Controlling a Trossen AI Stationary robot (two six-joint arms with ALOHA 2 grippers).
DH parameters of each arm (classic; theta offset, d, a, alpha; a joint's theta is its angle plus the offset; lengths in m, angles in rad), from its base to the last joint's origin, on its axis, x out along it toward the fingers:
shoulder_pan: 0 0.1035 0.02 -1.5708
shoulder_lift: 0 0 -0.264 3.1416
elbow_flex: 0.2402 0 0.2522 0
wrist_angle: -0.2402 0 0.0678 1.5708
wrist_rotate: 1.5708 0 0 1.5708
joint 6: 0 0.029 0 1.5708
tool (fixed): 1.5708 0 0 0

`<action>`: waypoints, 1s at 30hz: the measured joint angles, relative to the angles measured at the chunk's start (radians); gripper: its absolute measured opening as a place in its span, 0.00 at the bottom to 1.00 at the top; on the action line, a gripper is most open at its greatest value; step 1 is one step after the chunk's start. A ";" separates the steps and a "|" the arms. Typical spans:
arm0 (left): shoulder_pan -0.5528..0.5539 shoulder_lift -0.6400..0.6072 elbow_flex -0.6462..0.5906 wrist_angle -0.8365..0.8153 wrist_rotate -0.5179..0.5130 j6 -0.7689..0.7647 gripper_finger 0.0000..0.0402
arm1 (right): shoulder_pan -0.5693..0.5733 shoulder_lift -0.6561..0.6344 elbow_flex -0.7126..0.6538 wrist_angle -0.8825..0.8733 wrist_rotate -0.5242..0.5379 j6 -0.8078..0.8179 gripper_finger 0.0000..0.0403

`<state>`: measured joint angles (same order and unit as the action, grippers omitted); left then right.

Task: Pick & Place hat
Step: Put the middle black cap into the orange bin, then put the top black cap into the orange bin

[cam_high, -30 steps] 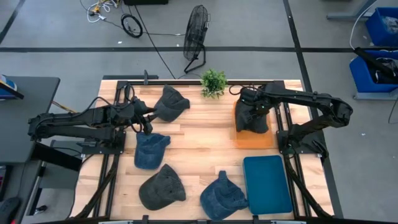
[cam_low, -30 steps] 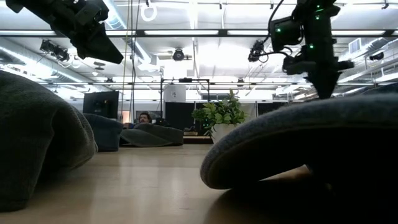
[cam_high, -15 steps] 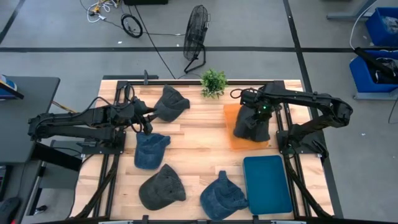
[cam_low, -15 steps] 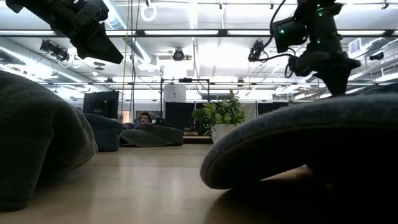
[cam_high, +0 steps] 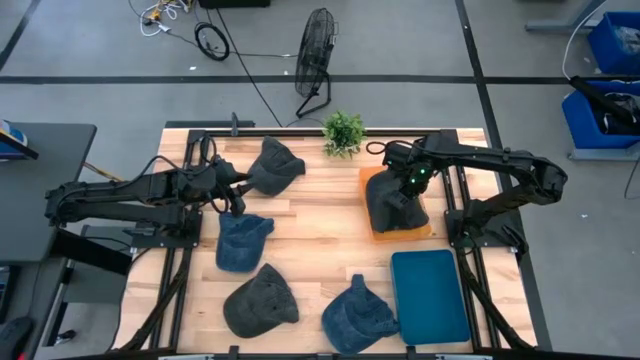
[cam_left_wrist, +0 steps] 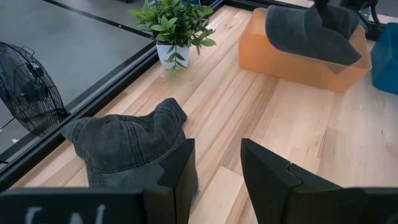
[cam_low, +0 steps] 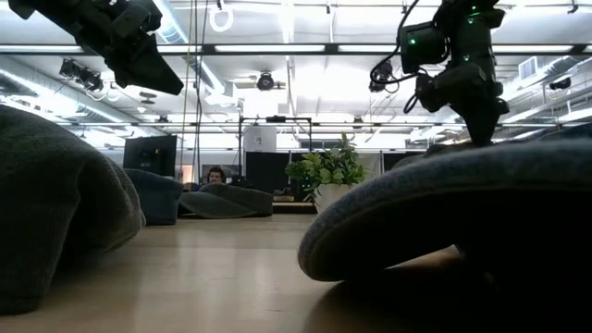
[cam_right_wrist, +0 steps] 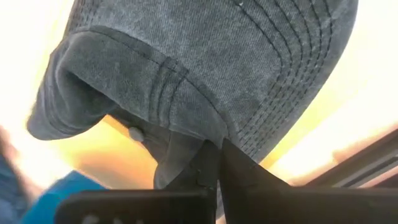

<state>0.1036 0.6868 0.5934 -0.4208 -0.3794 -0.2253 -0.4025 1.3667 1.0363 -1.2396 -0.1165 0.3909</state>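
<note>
My right gripper (cam_high: 410, 180) is shut on a dark grey cap (cam_high: 393, 200) over the orange bin (cam_high: 372, 232) at the table's right. In the left wrist view that cap (cam_left_wrist: 308, 34) droops into the bin (cam_left_wrist: 292, 62). My left gripper (cam_left_wrist: 214, 168) is open and hovers at the table's far left, beside another dark grey cap (cam_high: 273, 165) that lies flat on the wood (cam_left_wrist: 127, 146); it touches nothing. In the low view it hangs high (cam_low: 139, 51). My right gripper pinches a fold of the cap's cloth (cam_right_wrist: 208, 140) between its two shut fingers, next to the stitched brim (cam_right_wrist: 292, 56) and near the cap's button (cam_right_wrist: 134, 132). It comes from above, pointing down. The cap hangs below the fingers, its brim (cam_left_wrist: 329, 50) over the bin's rim.
Two blue caps (cam_high: 240, 242) (cam_high: 355, 315) and one dark grey cap (cam_high: 260, 300) lie on the near half of the table. A teal tray (cam_high: 430, 295) sits near right. A potted plant (cam_high: 343, 132) stands at the far edge. The middle boards are bare.
My right gripper has carried the cap a little toward the table's left and near edge, tipping back and forth as it went. The orange bin has slid slightly toward the left and turned a bit.
</note>
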 joint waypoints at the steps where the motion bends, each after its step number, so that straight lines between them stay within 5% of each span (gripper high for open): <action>1: 0.000 0.000 0.000 0.000 0.000 0.000 0.33 | 0.005 0.000 0.000 0.000 -0.012 0.018 0.01; 10: 0.000 0.000 0.000 0.000 0.000 0.001 0.33 | 0.080 0.000 0.000 0.008 -0.002 0.069 0.03; 15: 0.000 0.000 0.000 0.000 0.000 0.001 0.33 | 0.093 0.000 0.000 0.031 0.077 0.099 0.11; 30: 0.000 0.000 0.000 0.000 0.000 0.000 0.33 | 0.093 0.000 0.000 0.171 0.060 0.102 0.32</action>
<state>0.1036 0.6868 0.5934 -0.4206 -0.3794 -0.2249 -0.3096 1.3666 1.0363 -1.0682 -0.0561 0.4931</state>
